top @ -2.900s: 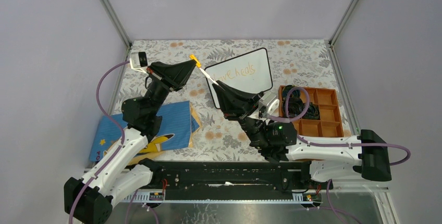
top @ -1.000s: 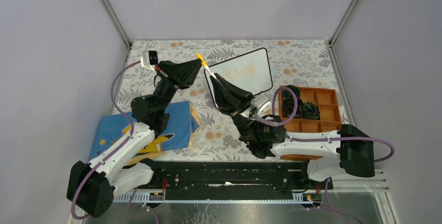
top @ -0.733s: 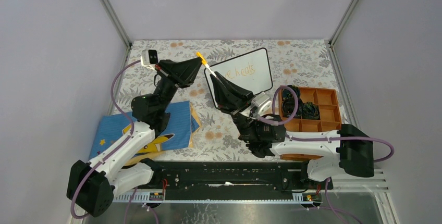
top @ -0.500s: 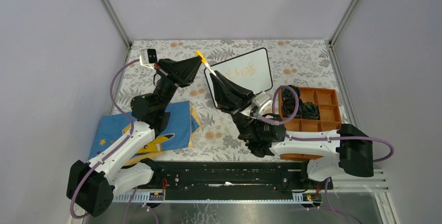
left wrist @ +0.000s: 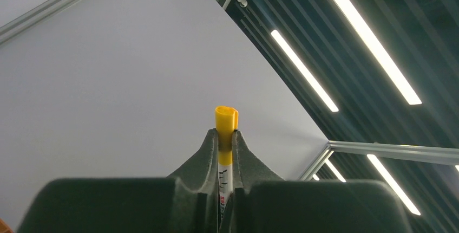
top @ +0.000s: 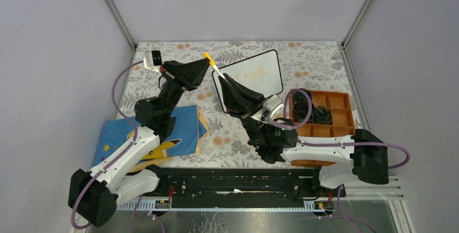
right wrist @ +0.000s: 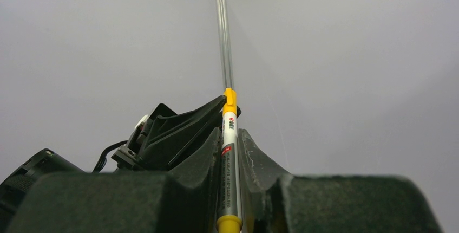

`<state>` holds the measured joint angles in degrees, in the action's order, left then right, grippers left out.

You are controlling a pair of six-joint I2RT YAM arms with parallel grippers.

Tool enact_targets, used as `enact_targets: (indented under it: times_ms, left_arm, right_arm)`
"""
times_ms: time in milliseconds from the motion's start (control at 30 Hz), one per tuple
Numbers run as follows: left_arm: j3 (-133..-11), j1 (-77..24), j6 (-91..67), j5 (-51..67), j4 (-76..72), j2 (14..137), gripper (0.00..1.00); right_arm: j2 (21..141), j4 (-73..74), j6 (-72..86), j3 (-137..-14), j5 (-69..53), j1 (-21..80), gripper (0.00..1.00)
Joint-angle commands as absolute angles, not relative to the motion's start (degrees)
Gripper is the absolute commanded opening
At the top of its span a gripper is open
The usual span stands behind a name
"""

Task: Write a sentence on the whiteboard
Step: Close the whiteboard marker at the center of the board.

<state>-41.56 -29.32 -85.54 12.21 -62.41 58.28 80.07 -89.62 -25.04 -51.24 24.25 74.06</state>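
The whiteboard (top: 265,84) lies at the back middle of the table. The orange sentence (top: 253,74) shows on it; I read about "heals", and its left part is hidden behind my right gripper. A yellow-capped white marker (top: 215,69) is held in the air at the board's left corner. My left gripper (top: 204,62) is shut on its yellow cap end (left wrist: 226,120). My right gripper (top: 224,81) is shut on the marker's barrel (right wrist: 229,151). My left gripper (left wrist: 225,135) and my right gripper (right wrist: 230,135) each show the pen pinched between the jaws.
An orange compartment tray (top: 340,103) with black items stands to the right of the board. A blue cartoon cloth (top: 181,130) lies at the left under my left arm. Floral tablecloth (top: 319,65) covers the table, with grey enclosure walls all round.
Since 2.9 s ago both grippers, with the marker between them, have shifted slightly up in the top view, and the right arm has swung left. In the last second almost nothing moves.
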Motion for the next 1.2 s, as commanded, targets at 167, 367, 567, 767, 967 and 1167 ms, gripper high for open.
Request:
enact_targets:
  times_ms: [167,367,567,767,967,1167]
  left_arm:
    - [-43.2,-30.7,-82.4,16.3,-60.4,56.7,0.16]
    - [-43.3,-30.7,-82.2,16.5,-60.3,56.6,0.19]
    - [-43.2,-30.7,-81.9,16.8,-60.4,56.7,0.22]
    - [-43.2,-30.7,-81.7,17.0,-60.3,56.6,0.27]
    - [-43.2,-30.6,-81.1,17.0,-60.4,56.3,0.49]
    - [-43.7,-30.3,-78.1,15.6,-57.0,54.9,0.80]
  right_arm:
    - [78.2,-92.2,-24.9,-52.2,23.2,73.2,0.00]
    - [78.1,-92.2,-25.0,-52.2,23.2,73.2,0.00]
    - [78.2,-92.1,-25.2,-52.2,23.3,73.2,0.00]
    - [78.4,-92.1,-25.3,-52.2,23.3,73.2,0.00]
    - [78.2,-92.0,-25.2,-52.1,23.2,73.2,0.00]
    - [77.3,-91.8,-24.8,-51.0,23.0,73.2,0.00]
